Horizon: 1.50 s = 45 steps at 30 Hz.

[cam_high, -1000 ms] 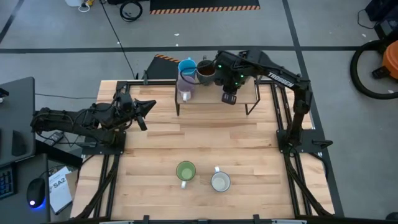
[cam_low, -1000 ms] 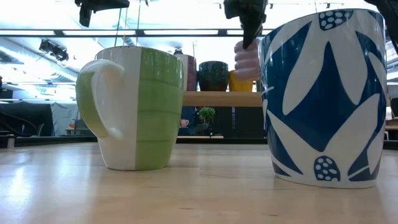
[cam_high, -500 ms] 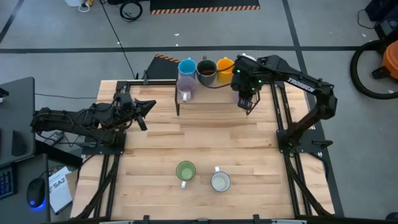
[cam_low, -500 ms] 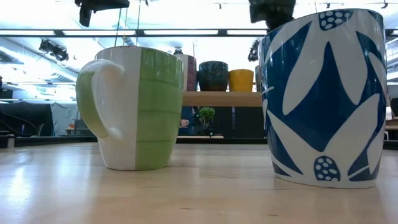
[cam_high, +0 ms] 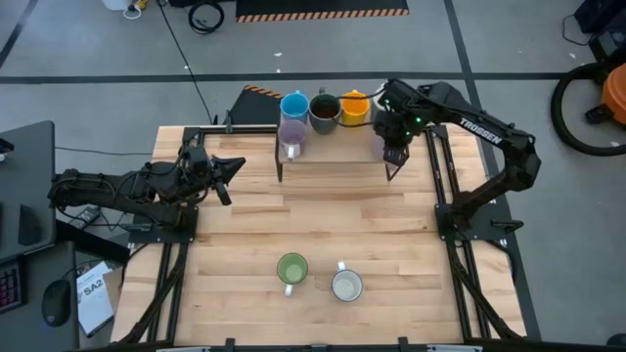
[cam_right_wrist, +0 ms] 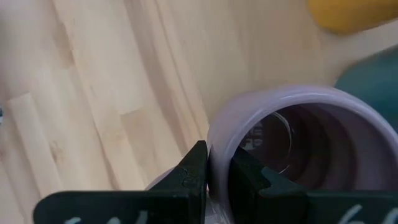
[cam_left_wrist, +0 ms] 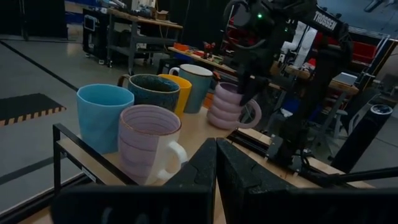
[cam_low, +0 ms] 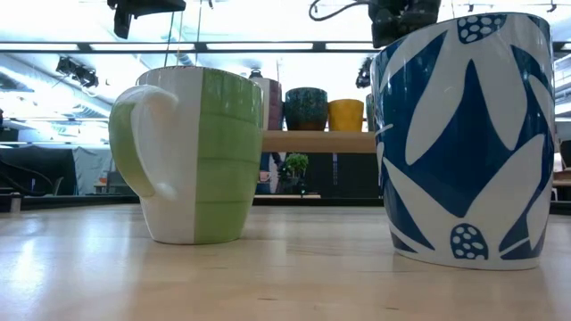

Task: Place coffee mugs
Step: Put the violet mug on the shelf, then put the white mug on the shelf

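The right claw, clamped on the ribbed lilac mug's rim, holds it upright just beside the orange mug (left arm waits well apart).

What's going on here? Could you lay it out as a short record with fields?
Right end effector: over the shelf's right end, clamped on the rim of a ribbed lilac mug
Left end effector: waiting at the table's left side, shut
On the shelf: blue mug, lilac mug, dark mug, orange mug, grey-teal mug
On the table: green mug, white mug with blue leaves, near the front edge
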Motion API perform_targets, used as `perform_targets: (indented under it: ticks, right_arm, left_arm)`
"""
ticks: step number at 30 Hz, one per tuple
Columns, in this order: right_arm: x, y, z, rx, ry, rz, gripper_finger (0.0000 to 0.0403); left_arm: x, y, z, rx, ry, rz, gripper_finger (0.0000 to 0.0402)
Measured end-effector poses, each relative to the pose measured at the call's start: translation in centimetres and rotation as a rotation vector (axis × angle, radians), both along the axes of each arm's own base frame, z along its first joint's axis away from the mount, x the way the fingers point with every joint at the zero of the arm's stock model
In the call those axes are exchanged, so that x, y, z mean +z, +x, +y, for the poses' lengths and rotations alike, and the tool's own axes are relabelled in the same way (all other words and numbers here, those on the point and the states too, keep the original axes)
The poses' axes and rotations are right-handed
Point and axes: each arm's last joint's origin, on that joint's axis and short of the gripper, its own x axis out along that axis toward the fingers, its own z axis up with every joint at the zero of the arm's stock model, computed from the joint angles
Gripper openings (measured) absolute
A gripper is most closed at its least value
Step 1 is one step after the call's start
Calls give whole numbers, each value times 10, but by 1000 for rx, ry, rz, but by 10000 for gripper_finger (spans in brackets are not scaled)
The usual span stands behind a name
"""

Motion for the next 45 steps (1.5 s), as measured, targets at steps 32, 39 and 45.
perform_targets:
  ticks: [32, 39, 45]
  right_arm:
    - [-4, -9, -17, -41, -20, 10, 132]
    - [19, -12, -13, -83, -51, -18, 148]
    - [45, -12, -5, -110, -78, -87, 149]
  left_arm:
    - [0, 0, 0, -1, -3, -4, 15]
    - [1, 0, -1, -21, -5, -8, 15]
    - [1, 1, -2, -77, -60, -39, 15]
